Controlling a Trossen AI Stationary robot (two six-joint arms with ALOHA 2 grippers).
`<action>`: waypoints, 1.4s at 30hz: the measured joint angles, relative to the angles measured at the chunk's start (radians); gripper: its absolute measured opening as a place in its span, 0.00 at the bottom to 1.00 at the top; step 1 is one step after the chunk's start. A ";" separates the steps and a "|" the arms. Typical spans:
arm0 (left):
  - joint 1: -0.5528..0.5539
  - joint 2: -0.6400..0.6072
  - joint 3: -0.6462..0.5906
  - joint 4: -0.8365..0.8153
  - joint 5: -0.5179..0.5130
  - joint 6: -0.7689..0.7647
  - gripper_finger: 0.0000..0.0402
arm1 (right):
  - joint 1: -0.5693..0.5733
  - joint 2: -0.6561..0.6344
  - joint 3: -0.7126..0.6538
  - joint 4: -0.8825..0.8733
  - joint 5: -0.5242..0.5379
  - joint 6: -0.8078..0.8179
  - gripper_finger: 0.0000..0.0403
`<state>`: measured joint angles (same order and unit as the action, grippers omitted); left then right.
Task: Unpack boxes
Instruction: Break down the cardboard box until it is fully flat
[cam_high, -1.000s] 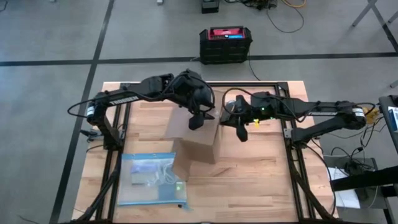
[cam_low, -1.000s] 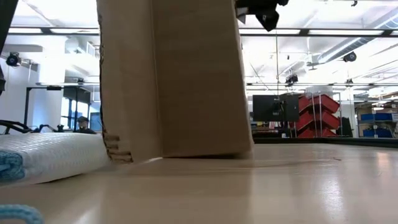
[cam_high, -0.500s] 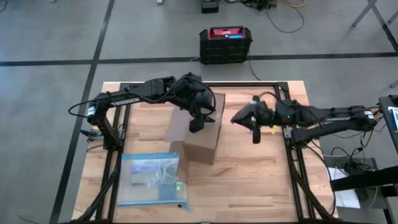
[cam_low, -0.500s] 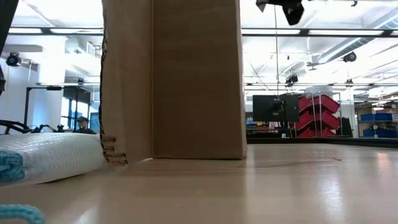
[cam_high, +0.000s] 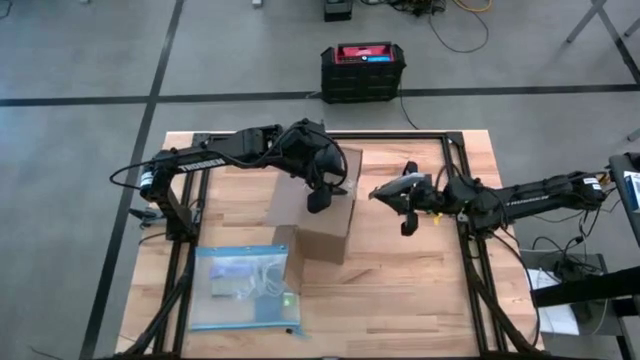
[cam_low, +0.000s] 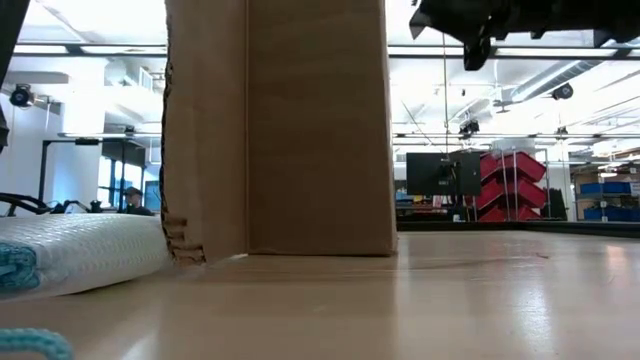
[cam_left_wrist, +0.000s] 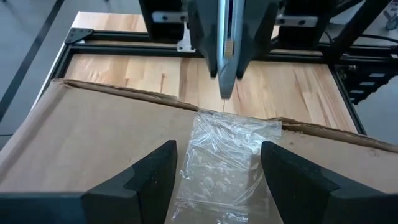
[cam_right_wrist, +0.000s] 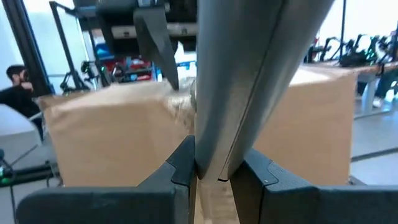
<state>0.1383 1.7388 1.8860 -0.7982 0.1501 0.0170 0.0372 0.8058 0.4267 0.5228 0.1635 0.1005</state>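
The brown cardboard box (cam_high: 325, 235) stands upright on its base mid-table and fills the low view (cam_low: 300, 130). A strip of clear tape (cam_left_wrist: 224, 155) lies across its top edge. My left gripper (cam_high: 318, 195) is open just over that top, one finger on each side of the tape (cam_left_wrist: 217, 180); I cannot tell whether it touches. My right gripper (cam_high: 400, 197) hangs right of the box, clear of it, shut on a flat grey tool (cam_right_wrist: 249, 74). The tool points at the box (cam_right_wrist: 93, 130). My right gripper pinches the grey tool's box-side end (cam_right_wrist: 217, 155) between its two fingers. It comes about level from the table's right side. The tool lies back over the gripper, lifted clear of the table and the box.
A clear blue-edged plastic bag (cam_high: 245, 285) lies flat at the near left, beside the box (cam_low: 80, 250). A black crate with a red top (cam_high: 362, 70) stands on the floor beyond the far edge. Bare wood lies right of the box (cam_high: 400, 280).
My right gripper has drawn back from the box toward the table's right edge and tipped up to about level, still shut on the tool. The box has turned a little and now stands square on the table.
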 joint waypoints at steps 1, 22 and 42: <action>0.000 0.000 0.000 0.006 -0.005 -0.012 0.53 | 0.000 -0.005 0.000 0.000 0.011 -0.003 0.12; 0.000 0.000 -0.001 0.012 -0.091 0.026 0.51 | -0.016 -0.301 0.191 -1.110 -0.067 0.345 0.12; 0.002 -0.002 -0.001 0.018 -0.089 0.106 0.51 | -0.005 -0.176 0.191 -1.051 -0.115 0.560 0.12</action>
<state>0.1403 1.7363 1.8854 -0.7800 0.0609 0.1226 0.0322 0.6296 0.6178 -0.5277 0.0488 0.6602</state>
